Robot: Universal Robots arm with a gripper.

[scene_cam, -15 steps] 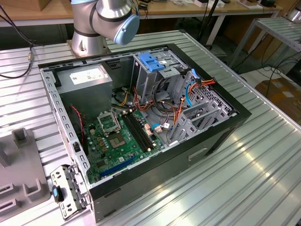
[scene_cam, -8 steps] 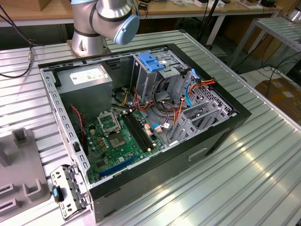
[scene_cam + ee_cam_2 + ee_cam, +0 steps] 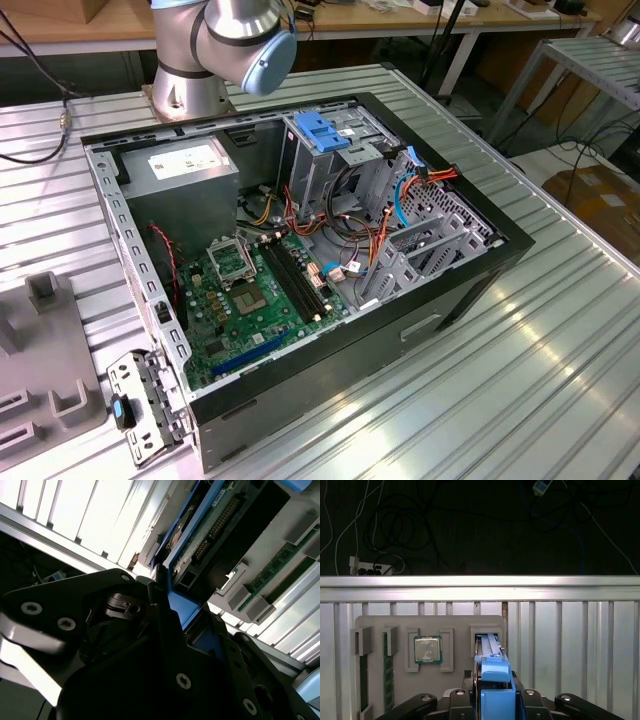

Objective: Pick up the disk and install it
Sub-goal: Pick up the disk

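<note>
Disk (image 3: 492, 655) stands on edge in an outer slot of the tray (image 3: 455, 622), blue carrier uppermost; its dark body and connector edge show in the second wrist view. Gripper (image 3: 495, 690) straddles the carrier's near end. Jaws look clamped on the blue plastic, one finger each side, with no gap visible in either wrist view. The hold sits at the carrier's end rather than its middle, so by my judgement the long body could swing or droop about the fingers once free of the slot. Slot walls hug the disk closely. A lift not straight along the slot may bind the carrier and drag the tray, or pull the plastic frame off the drive. Processor (image 3: 427, 650) lies in the tray's next pocket, memory sticks (image 3: 388, 675) beyond it; a jolted tray could unseat both. Case (image 3: 300, 250) sits near the tray, with cables (image 3: 385, 225) crowding its cage (image 3: 330, 160); a tilted disk would likely snag there. The plastic looks smooth, so slip under a light clamp is another worry.
</note>
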